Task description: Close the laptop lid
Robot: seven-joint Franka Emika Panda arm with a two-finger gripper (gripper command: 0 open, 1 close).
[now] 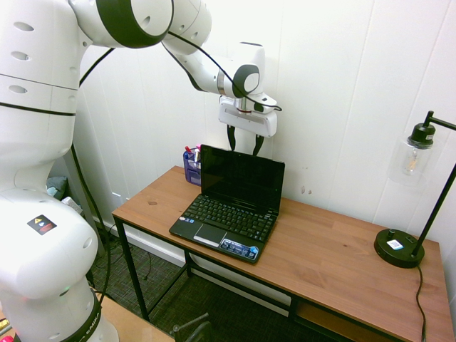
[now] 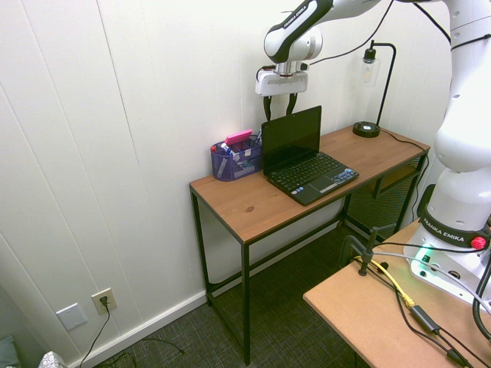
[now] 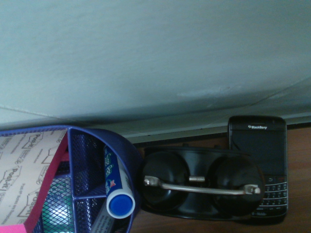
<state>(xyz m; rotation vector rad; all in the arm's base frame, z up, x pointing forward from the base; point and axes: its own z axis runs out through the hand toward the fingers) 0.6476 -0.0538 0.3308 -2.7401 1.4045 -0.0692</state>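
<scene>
The small black laptop (image 1: 228, 217) stands open on the wooden desk (image 1: 320, 256), keyboard toward the front. Its lid (image 1: 242, 178) is upright, dark screen facing forward; it shows too in the second exterior view as the lid (image 2: 291, 138) above the laptop base (image 2: 311, 175). My gripper (image 1: 243, 140) hangs open just above and behind the lid's top edge, fingers pointing down, close to the wall. In the second exterior view the gripper (image 2: 280, 106) sits over the lid's left half. Nothing is between the fingers.
A blue mesh organiser (image 2: 234, 157) with pens and pink notes stands left of the laptop, also seen as the organiser (image 3: 73, 179) in the wrist view. Behind the laptop lie a black phone (image 3: 257, 165) and a black two-cup holder (image 3: 194, 187). A black desk lamp (image 1: 410, 214) stands at the right end.
</scene>
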